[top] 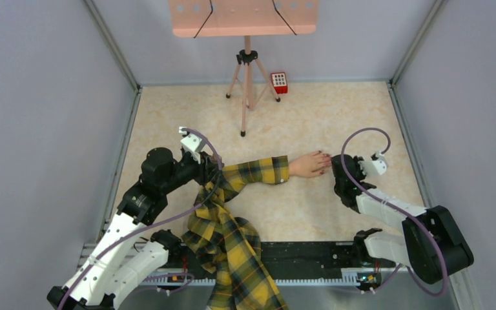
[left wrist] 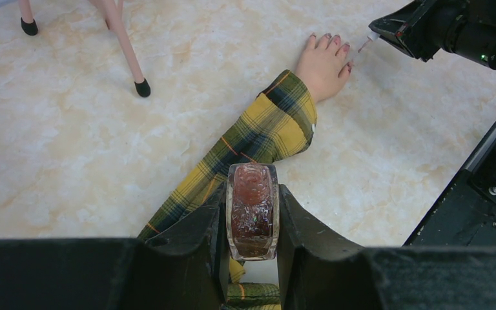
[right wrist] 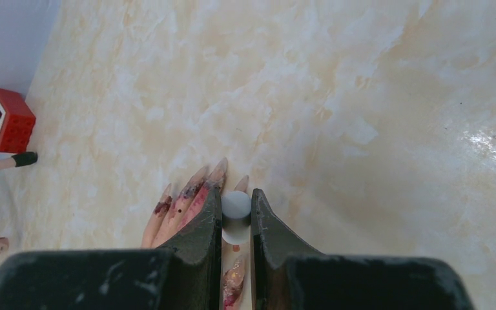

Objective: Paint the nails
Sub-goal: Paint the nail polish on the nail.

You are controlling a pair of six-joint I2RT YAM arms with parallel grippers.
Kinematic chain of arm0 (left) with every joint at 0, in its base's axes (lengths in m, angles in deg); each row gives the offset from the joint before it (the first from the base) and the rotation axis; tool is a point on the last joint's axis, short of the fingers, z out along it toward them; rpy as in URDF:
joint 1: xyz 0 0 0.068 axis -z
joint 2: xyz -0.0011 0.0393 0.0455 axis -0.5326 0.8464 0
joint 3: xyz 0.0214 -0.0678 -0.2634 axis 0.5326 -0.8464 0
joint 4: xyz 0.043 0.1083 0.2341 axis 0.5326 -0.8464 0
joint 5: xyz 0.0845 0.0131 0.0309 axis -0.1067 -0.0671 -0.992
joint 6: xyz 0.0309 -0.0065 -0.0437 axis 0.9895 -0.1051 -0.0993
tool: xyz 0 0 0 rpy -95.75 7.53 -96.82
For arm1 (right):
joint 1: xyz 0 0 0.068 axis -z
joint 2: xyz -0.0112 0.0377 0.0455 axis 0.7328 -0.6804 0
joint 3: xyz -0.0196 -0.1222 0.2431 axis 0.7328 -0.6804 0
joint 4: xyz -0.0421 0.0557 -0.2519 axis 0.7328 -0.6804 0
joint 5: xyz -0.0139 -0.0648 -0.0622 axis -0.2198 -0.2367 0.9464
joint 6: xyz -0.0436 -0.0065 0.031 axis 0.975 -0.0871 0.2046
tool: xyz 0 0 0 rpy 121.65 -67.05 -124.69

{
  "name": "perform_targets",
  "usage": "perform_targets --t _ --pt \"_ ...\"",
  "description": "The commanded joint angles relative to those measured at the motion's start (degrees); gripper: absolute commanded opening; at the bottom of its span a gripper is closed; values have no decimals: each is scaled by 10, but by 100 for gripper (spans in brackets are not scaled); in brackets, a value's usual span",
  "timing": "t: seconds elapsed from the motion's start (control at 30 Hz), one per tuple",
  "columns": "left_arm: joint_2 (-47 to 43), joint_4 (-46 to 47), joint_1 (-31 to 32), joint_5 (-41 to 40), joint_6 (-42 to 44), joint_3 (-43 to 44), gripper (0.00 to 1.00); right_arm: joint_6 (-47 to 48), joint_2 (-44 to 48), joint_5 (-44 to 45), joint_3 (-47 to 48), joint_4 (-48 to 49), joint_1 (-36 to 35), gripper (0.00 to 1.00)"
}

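A pale mannequin hand (top: 309, 164) in a yellow-black plaid sleeve (top: 258, 171) lies flat on the table, fingers pointing right. Its nails (left wrist: 335, 41) are dark red, and red smears mark the fingers (right wrist: 189, 191). My right gripper (top: 337, 169) hovers at the fingertips, shut on a brush with a grey-white cap (right wrist: 236, 205). The brush's thin tip (left wrist: 362, 46) is just short of the fingertips. My left gripper (left wrist: 252, 188) sits over the sleeve's elbow, shut on a clear glass polish bottle (left wrist: 252, 213) of dark red polish. The bottle is hidden in the top view.
A pink tripod (top: 247, 84) carrying a pink board (top: 242, 16) stands at the back. A small red keypad box (top: 279, 82) lies next to it. The rest of the plaid shirt (top: 232, 252) drapes over the black rail (top: 310, 258). Grey walls enclose three sides.
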Motion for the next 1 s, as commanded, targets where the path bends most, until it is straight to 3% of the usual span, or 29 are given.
perform_targets --t 0.0,0.5,0.97 --pt "-4 22 -1 -2 1 13 0 13 35 12 15 -7 -9 0" --pt "3 22 -1 0 0 13 0 1 31 -70 -6 11 -10 0" --pt "4 22 -1 -1 0 13 0 -18 -15 -76 -9 26 -13 0"
